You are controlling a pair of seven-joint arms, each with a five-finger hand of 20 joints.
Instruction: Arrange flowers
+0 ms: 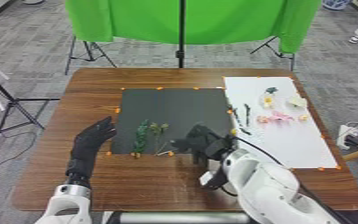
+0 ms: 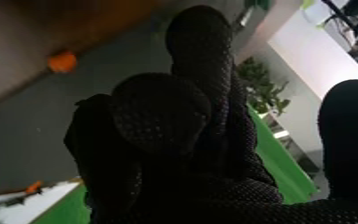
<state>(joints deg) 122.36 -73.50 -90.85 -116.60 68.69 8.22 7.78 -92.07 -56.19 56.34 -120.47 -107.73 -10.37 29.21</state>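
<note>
My left hand (image 1: 95, 135) is over the table just left of the dark mat (image 1: 184, 110), its fingers straight. My right hand (image 1: 204, 142) is at the mat's near right part, right of two green sprigs. A leafy sprig (image 1: 141, 137) and a forked one with small pale heads (image 1: 159, 128) lie on the mat. On the white sheet (image 1: 295, 150) are a yellow-white flower (image 1: 267, 101), a cream one (image 1: 296, 101), pink blooms (image 1: 280, 117) and thin green stems (image 1: 246, 114). In the right wrist view my right hand (image 2: 202, 165) has its thumb apart from the fingers, holding a sprig; greenery (image 2: 262, 86) shows beyond.
Orange tape pieces (image 1: 118, 110) mark the edges of the mat and sheet on the brown table (image 1: 140, 182). A dark cable runs along the right arm. Behind the table hangs a green cloth (image 1: 135, 20) on stands.
</note>
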